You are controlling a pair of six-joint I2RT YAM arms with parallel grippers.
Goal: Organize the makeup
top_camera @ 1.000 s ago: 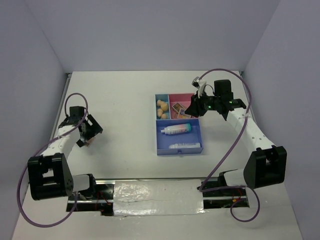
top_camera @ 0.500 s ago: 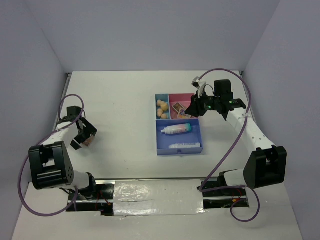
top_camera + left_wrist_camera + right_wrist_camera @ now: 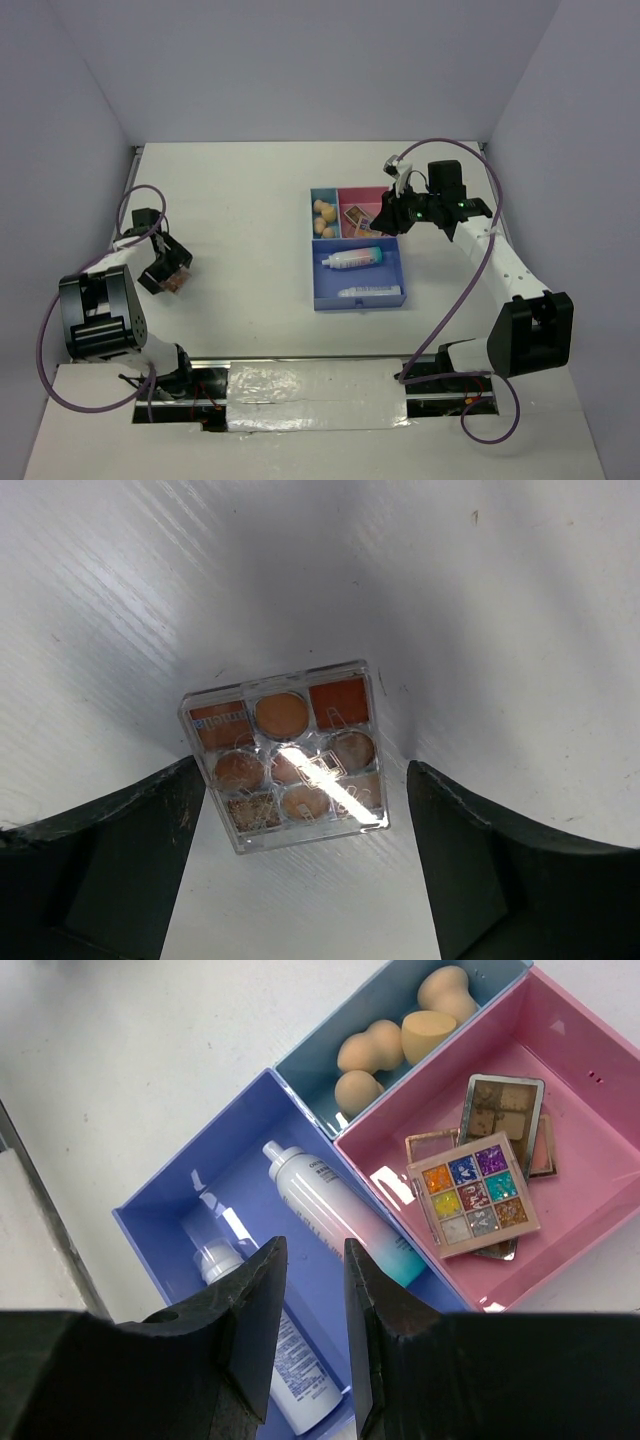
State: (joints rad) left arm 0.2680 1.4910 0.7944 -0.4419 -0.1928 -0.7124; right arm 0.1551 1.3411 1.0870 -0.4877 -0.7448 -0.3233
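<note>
A brown eyeshadow palette (image 3: 285, 755) lies flat on the white table between the fingers of my left gripper (image 3: 300, 880), which is open and not touching it. In the top view the left gripper (image 3: 165, 268) is at the far left, with the palette (image 3: 174, 285) just under it. My right gripper (image 3: 313, 1250) hovers empty above the tray, its jaws a little apart. In the tray lie several beige sponges (image 3: 385, 1045), a multicolour palette (image 3: 472, 1193) on top of other palettes (image 3: 503, 1110), the gradient bottle (image 3: 330, 1210) and the white tube (image 3: 215, 1258).
The blue-and-pink compartment tray (image 3: 312, 275) stands right of the table's middle. The right gripper (image 3: 392, 214) is over its pink compartment. Purple cables loop from both arms. The enclosure walls close in the table at left, right and back.
My left arm has swung further left and its wrist has turned, with the gripper staying over the brown palette. The right arm has not moved.
</note>
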